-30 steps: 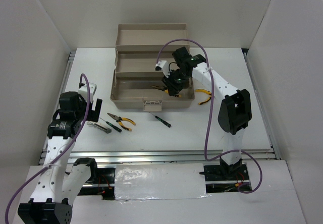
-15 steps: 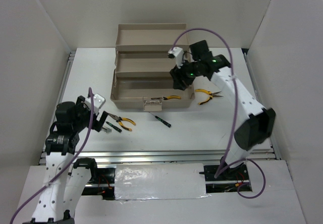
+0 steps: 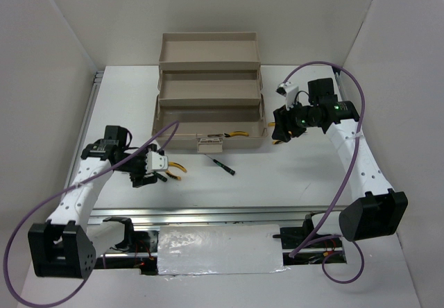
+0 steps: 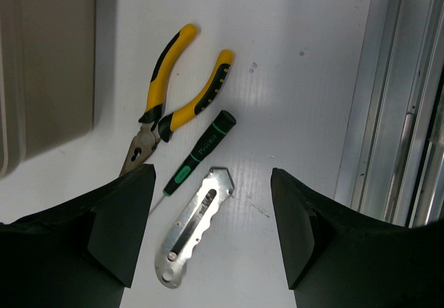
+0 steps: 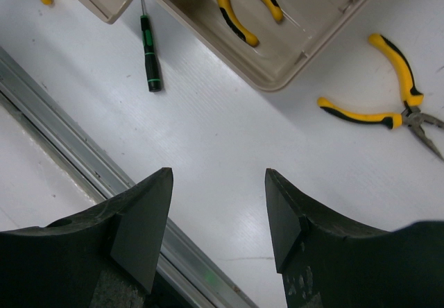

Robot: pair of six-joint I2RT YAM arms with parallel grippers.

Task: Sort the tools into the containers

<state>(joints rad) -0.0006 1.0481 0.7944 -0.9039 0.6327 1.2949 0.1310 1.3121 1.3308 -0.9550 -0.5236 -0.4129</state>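
Top cam: the beige toolbox (image 3: 208,101) sits open at the top middle of the pic, w/ 3 tray steps, on the white table (image 3: 263,183). One pair of long-nose pliers, the boxed pliers (image 5: 239,6), lies in the lowest tray. I see it at the top of the R wrist pic, yellow n black handles a bit apart.

My left gripper (image 4: 211,183) hangs low over the table, lower left of the box in the top pic. Its jaws are spread wide and hold nothing. Btwn them, flat on the table, lies the grey metal tool (image 4: 191,232), not touching either finger. Just above it in the L wrist pic is the left screwdriver (image 4: 201,148), thin n dark w/ green marks, lying slanted. The left pliers (image 4: 163,121) are right beside that, nose pointing down-left, handles open. A silver rail (image 4: 395,79) runs down the right side.

My right gripper (image 5: 218,183) is up by the right end of the box. Its jaws are apart too, w/ only bare table under the gap. The right pliers (image 5: 401,114) lie on the table at the right of that pic, just outside the box. The mid screwdriver (image 5: 148,55) lies at upper left, near the box front, not in it.
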